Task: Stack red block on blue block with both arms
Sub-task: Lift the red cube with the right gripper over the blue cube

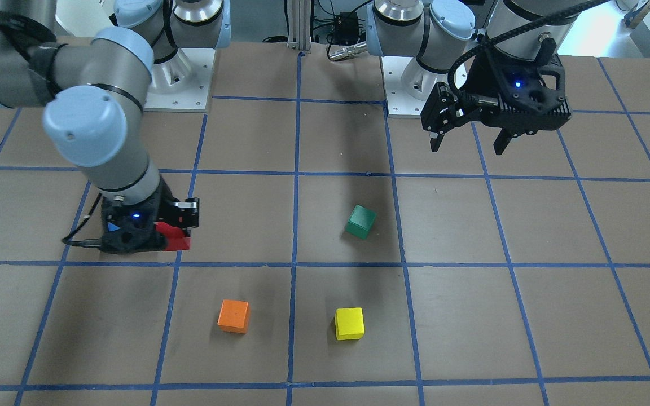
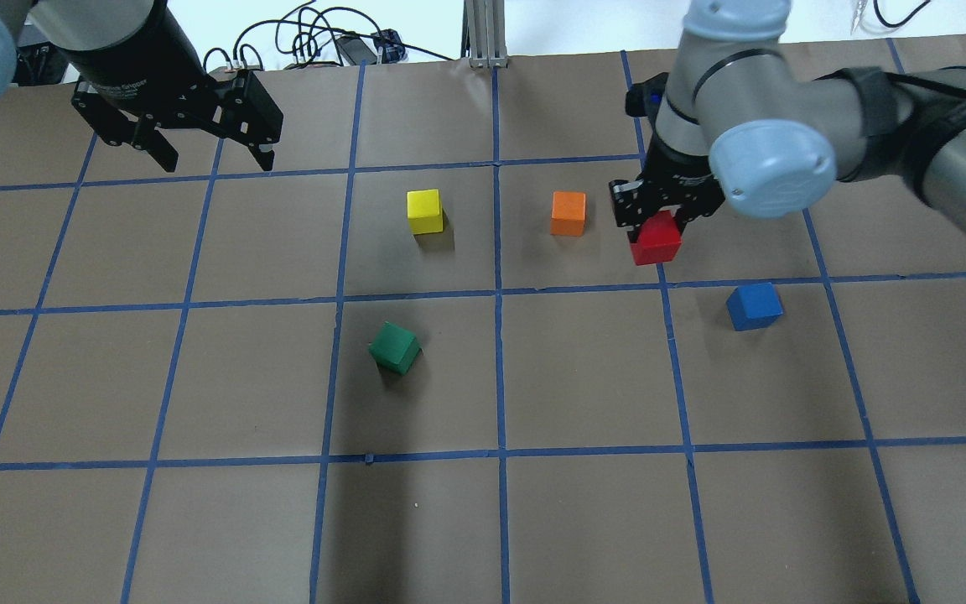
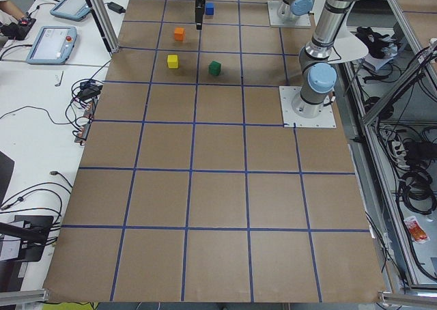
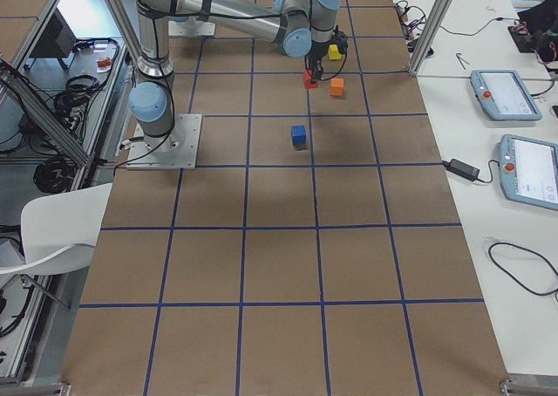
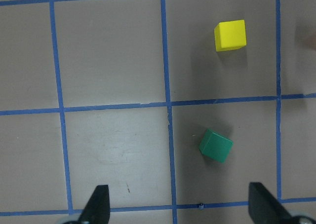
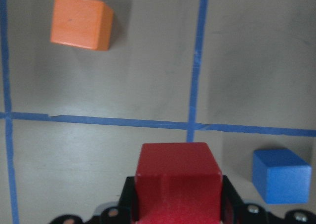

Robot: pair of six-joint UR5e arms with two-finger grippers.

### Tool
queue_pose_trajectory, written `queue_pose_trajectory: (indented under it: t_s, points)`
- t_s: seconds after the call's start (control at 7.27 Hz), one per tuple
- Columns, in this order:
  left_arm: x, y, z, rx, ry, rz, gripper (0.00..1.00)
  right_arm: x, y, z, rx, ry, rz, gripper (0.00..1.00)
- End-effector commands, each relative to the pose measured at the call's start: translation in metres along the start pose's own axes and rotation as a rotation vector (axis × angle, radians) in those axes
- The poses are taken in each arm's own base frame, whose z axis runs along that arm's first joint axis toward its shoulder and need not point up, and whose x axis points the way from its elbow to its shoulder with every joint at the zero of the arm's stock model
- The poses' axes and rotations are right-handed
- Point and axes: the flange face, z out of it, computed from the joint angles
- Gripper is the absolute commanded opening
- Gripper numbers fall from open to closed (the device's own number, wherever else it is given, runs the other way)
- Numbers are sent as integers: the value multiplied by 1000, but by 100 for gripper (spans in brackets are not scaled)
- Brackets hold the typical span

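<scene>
My right gripper is shut on the red block, well above the table; the block does not touch the paper. The right wrist view shows the red block between the fingers. The blue block sits on the table about one block-width nearer the robot and to the right of the red one, apart from it. It also shows in the right wrist view. My left gripper is open and empty, held high over the far left of the table, far from both blocks.
An orange cube sits just left of the red block. A yellow cube is further left. A green cube lies turned at an angle near the middle. The brown table carries a blue tape grid.
</scene>
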Motion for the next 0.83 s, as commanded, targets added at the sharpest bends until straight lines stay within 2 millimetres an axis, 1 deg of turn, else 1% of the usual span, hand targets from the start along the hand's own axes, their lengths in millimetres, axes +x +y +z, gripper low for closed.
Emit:
queue_pose_trajectory:
  t_s: [0.0, 0.14, 0.28, 0.41, 0.55, 0.69]
  points:
    - [0, 0, 0, 1, 0, 1, 100, 93, -2, -6, -19, 15, 144, 0]
    - [-2, 1, -1, 1, -3, 0, 100, 117, 7, 16, -50, 7, 134, 0]
    - [0, 2, -1, 1, -2, 1, 100, 123, 23, 37, -94, -9, 116, 0]
    - [-1, 1, -1, 1, -2, 0, 100, 121, 30, 43, -78, -6, 110, 0]
    - [0, 2, -1, 1, -2, 1, 100, 123, 38, 57, -94, -10, 48, 0]
    - [0, 2, -1, 1, -2, 0, 100, 126, 43, 67, -85, -12, 32, 0]
